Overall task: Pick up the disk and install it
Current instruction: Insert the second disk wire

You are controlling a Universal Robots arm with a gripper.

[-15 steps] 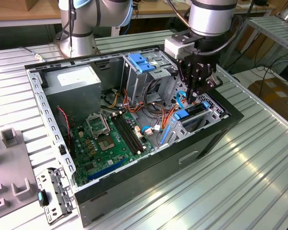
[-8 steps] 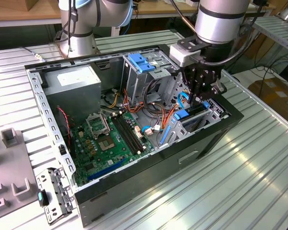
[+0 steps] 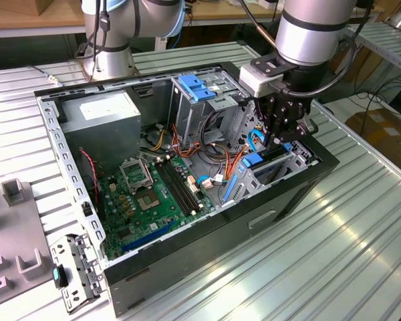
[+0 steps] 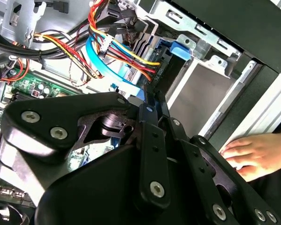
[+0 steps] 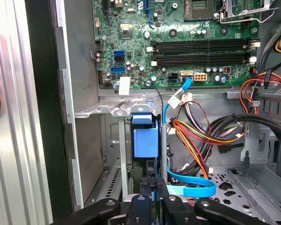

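gripper [image 3: 283, 139] fingers closed on the disk [image 5: 145, 140], standing edge-up in the case's drive bay [image 3: 281, 172]

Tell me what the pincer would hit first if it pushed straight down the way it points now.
Probably the disk itself: the pincer points down into the metal drive bay, and the blue-railed disk stands on edge right below its fingertips. Depth is unclear; they may already touch it.

Green motherboard [image 3: 157, 194], grey power-supply box [image 3: 107, 117]

Arm upright, gripper [image 3: 285, 136] pointing down, fingers pinched close together
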